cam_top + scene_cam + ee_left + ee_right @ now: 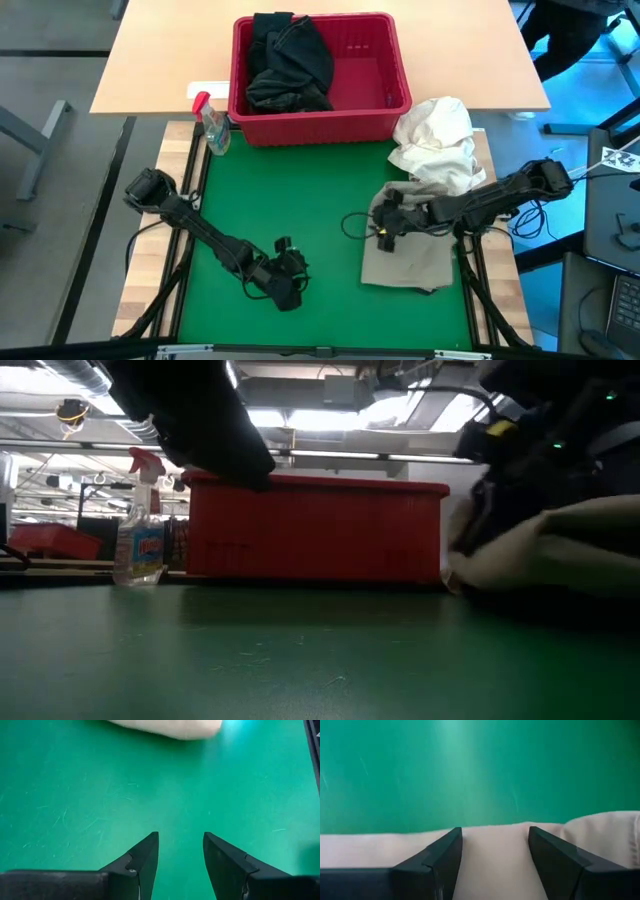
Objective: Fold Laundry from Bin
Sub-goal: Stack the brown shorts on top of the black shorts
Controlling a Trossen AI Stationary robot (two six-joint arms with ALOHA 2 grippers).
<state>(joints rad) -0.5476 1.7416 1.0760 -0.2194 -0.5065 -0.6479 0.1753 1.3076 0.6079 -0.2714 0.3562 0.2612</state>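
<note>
Khaki garment (412, 262) flat on mat (300, 200), long axis toward bin (392, 118), right gripper (495, 851) apart over its edge, left gripper (180, 851) apart, empty, dark laundry (288, 62) in bin

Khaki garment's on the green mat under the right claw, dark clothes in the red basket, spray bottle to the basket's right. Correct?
Not quite. The spray bottle stands to the left of the red basket, as the high view shows; the white cloth bundle is on its right. The rest holds: the khaki garment lies on the green mat under the right claw, and the dark clothes are in the basket.
</note>
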